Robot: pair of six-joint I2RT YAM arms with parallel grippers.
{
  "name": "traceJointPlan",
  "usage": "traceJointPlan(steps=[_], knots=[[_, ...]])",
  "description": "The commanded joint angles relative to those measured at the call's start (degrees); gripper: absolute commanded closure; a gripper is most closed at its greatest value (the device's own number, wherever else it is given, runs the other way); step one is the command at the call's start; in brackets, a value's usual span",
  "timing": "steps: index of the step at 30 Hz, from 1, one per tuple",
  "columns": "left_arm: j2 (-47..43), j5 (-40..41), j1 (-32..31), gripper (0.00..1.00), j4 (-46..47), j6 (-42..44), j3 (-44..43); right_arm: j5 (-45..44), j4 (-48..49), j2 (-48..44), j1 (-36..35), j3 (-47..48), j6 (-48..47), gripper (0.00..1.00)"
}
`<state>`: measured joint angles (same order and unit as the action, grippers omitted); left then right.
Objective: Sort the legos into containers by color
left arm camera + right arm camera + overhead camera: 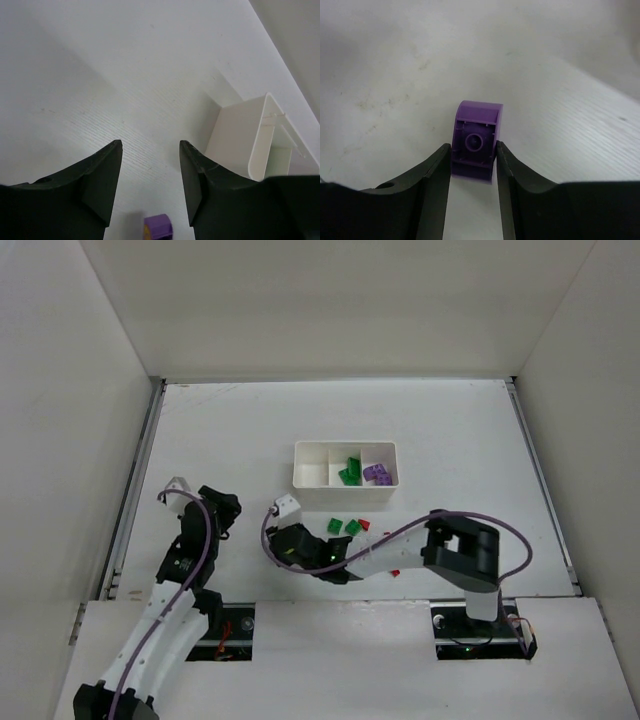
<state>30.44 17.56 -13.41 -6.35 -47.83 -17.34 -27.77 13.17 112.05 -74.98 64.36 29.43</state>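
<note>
Jaws of right gripper [473, 146] clamp purple lego [477, 131]; left gripper [150, 143] stands parted.

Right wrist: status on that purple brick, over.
Right gripper jaws shut on purple brick. Left gripper open, empty. Loose green bricks lie near the route to the tray.

The left arm [165, 615] and right arm [460, 552] are wearing white shells, black joints and purple cables; the right gripper [472, 147] is showing black fingers [420, 197].
</note>
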Motion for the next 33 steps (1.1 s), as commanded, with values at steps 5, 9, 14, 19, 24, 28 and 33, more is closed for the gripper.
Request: traceJointPlan(steps=[5, 9, 14, 19, 24, 28, 33], knots=[[6.82, -3.32, -9.29, 0.57, 11.87, 1.42, -0.32, -5.72, 2.21, -25.8, 11.11, -11.87, -6.22, 0.7], [14.54, -2.62, -19.65, 0.59, 20.13, 3.71, -1.9, -4.23, 1.6, -31.8, 21.04, -16.36, -6.49, 0.7], [25.79, -1.31, -30.73, 0.6, 25.15, 8.1, -6.2, -3.61, 1.25, -33.47, 29.49, -19.0, -6.05, 0.69], [35.47, 4.22, -39.7, 0.61, 25.51, 11.09, -10.33, -2.38, 0.98, -33.3, 33.71, -18.74, -6.23, 0.69], [42.41, 6.43, -44.28, 0.61, 25.6, 13.9, -13.85, -2.91, -0.16, -31.99, 36.35, -18.22, -5.97, 0.69], [45.67, 6.7, -45.26, 0.61, 25.6, 14.87, -15.44, -2.73, -0.07, -30.66, 36.97, -18.22, -5.61, 0.55], [48.57, 5.65, -45.69, 0.61, 25.69, 16.1, -16.67, -2.2, 0.28, -33.91, 36.62, -18.65, -5.61, 0.27]])
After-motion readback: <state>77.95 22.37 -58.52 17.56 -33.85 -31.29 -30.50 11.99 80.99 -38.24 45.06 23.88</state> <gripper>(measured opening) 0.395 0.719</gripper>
